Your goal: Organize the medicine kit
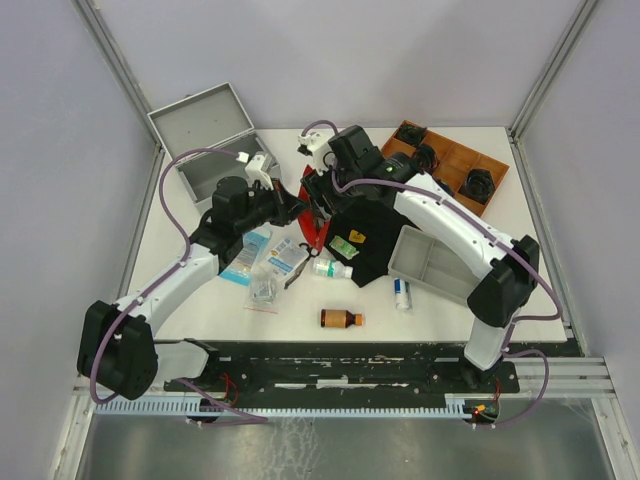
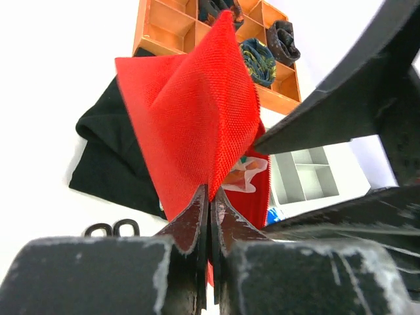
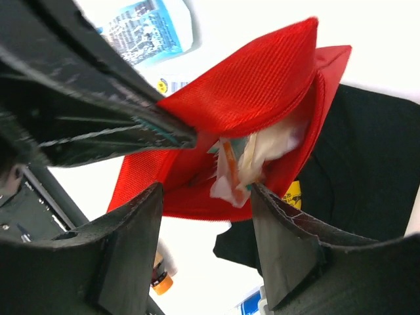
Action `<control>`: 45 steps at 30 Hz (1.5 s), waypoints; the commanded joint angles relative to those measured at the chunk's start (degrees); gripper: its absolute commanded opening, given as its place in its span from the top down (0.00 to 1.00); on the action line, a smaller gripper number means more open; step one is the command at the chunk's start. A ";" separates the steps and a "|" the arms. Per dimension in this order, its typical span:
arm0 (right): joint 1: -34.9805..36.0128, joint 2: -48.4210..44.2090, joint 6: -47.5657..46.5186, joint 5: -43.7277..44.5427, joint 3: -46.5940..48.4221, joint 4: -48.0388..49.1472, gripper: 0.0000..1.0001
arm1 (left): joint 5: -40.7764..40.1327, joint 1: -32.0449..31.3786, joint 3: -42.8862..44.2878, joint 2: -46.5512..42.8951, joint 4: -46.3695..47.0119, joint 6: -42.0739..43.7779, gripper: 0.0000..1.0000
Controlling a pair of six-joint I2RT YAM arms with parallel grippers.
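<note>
The left gripper pinched the red pouch, which hid part of the black cloth. The right gripper stood spread at the pouch's mouth. The medicine kit sat open beyond the left arm.

Overhead, the red pouch lies mostly under the left gripper and right gripper; the label of the amber bottle is too small to read. Left wrist view: the scissors show handle loops only; the orange tray is cropped above. Right wrist view: the printed packet is blurred.
</note>
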 commanded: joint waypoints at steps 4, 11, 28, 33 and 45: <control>0.30 -6.26 -3.21 -4.21 1.43 0.42 0.36 | -0.83 0.70 1.01 -2.37 1.63 0.56 0.97; 0.27 -11.27 -9.36 -11.31 -5.01 2.50 0.34 | -2.22 5.08 3.70 -3.45 -3.78 3.61 0.97; 6.50 0.65 4.05 -24.51 -12.49 17.81 0.36 | -5.14 18.16 9.56 -7.96 -11.66 6.23 0.97; 7.51 6.36 7.44 -24.01 -11.13 20.10 0.38 | -7.77 20.74 8.58 -11.79 -10.42 5.69 0.97; 9.39 20.21 8.59 -25.43 -2.21 19.17 0.39 | -8.65 23.32 8.72 -13.45 -10.24 6.34 0.97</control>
